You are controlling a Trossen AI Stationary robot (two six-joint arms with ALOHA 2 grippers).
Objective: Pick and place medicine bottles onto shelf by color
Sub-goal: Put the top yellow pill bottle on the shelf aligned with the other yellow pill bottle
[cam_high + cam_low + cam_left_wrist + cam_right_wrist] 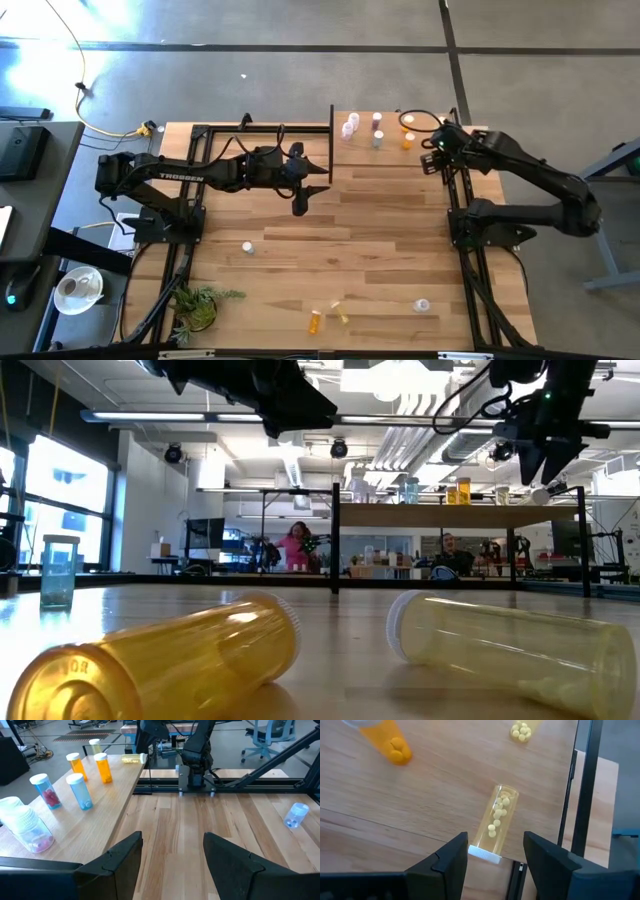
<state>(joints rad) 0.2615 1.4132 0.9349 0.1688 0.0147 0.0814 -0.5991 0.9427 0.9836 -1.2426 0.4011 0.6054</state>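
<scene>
The right gripper (492,857), jaws spread and empty, hangs over a clear cylindrical bottle of yellow pills (496,822) lying toppled on the light-wood shelf (435,785) near its black-posted edge. I would descend squarely and pinch across the body, since its long axis points white cap first toward the fingers. The left gripper (172,855) waits open over the plank table (235,815).

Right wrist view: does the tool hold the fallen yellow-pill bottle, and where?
No. The right tool is open above the lying clear bottle of yellow pills, not touching it. Nothing is held.
</scene>
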